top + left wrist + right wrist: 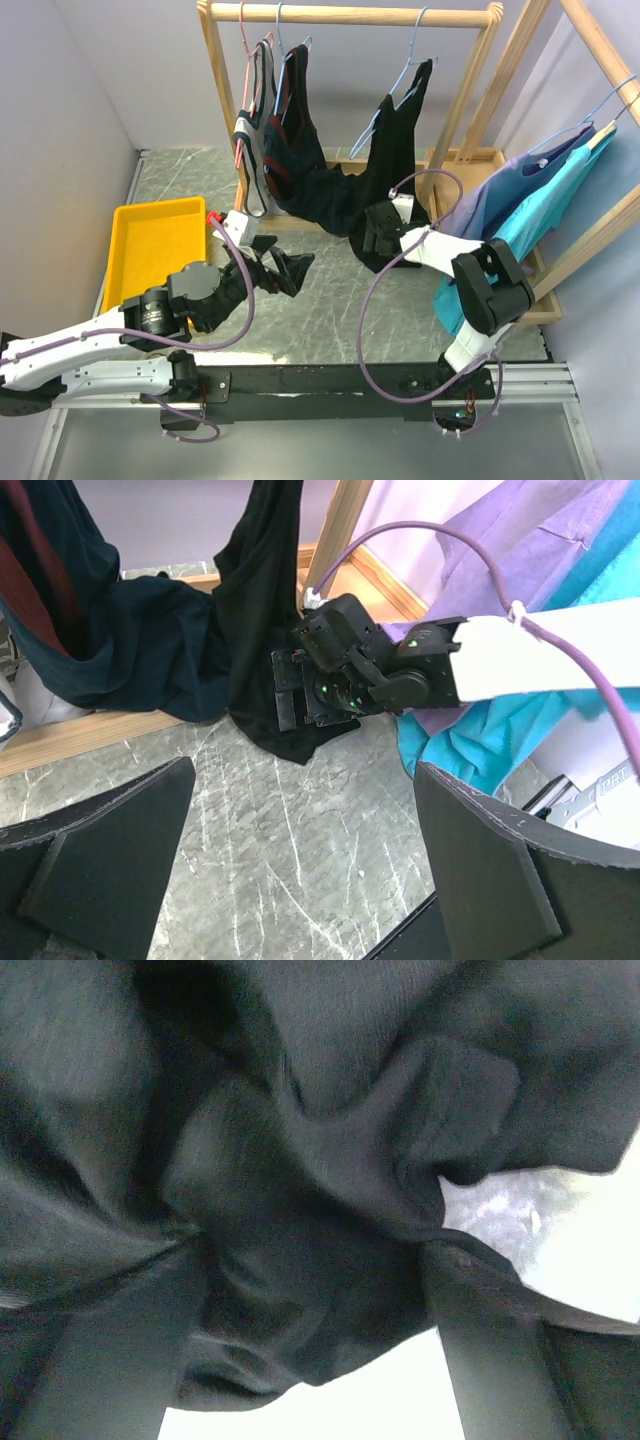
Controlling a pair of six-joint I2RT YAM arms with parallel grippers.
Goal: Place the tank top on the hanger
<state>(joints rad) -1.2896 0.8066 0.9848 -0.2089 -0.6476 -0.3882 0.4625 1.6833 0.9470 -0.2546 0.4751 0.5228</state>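
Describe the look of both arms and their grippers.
Both arms have white links and chunky black joints, the left arm and right arm each trailing a looping purple cable. The left gripper has broad, matte black wedge-shaped fingers; the right gripper is black with small green lights.

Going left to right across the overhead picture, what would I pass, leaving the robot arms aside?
yellow tray → grey top with dark edging → red-trimmed top → black tank top → purple and teal garments
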